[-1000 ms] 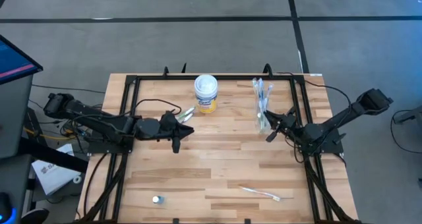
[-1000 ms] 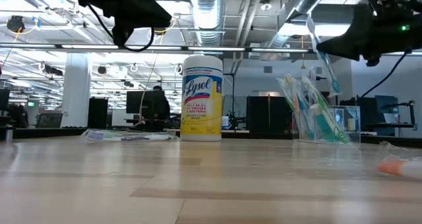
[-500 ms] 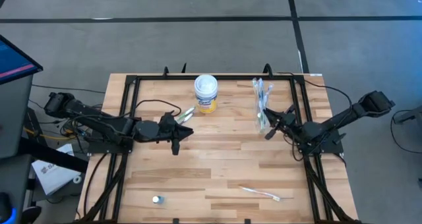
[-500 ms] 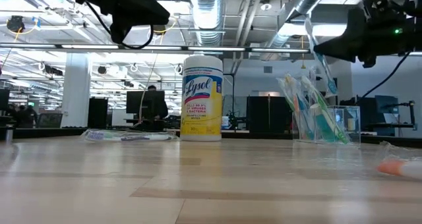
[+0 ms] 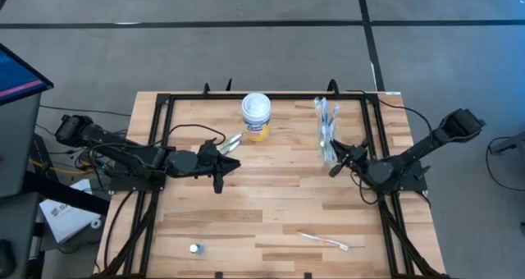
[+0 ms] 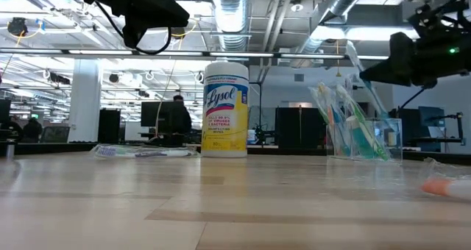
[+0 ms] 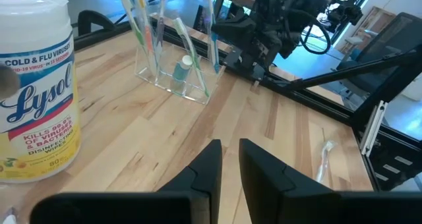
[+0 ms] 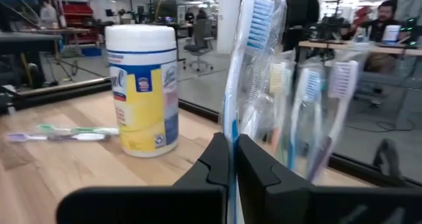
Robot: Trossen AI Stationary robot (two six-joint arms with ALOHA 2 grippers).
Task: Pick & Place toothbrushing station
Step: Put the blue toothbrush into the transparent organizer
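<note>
- Several slim wrapped toothbrushes, white, blue and green point(image 5: 325, 123), stand in a clear plastic holder point(image 7: 173, 76) near the far right part of the light wooden table point(image 5: 271, 197); the low view shows them leaning at slightly different angles point(image 6: 346, 125).
- One blue-bristled toothbrush in a clear wrapper point(image 8: 245, 66) is pinched between the fingers of the right gripper point(image 8: 232, 159), which are pressed against it with only a thin gap; its head rises above the other brushes, and I cannot tell whether its foot is in the holder.
- In the high view the right gripper point(image 5: 338, 161) sits just on the near side of the holder, its arm reaching in from the right edge of the table.
- Two more wrapped toothbrushes, green and white point(image 5: 232, 140), lie flat on the table just left of the white-lidded, yellow-labelled canister point(image 5: 256, 116), which stands upright at the far middle.
- Another white toothbrush point(image 5: 323, 240) lies near the front edge, right of centre.
- A small round cap-like object point(image 5: 194, 249) sits near the front left; what it is I cannot tell.
- The left gripper point(image 5: 221, 166) hangs above the table left of centre, holding nothing, its fingers point(image 7: 206, 170) close together with a narrow gap.
</note>
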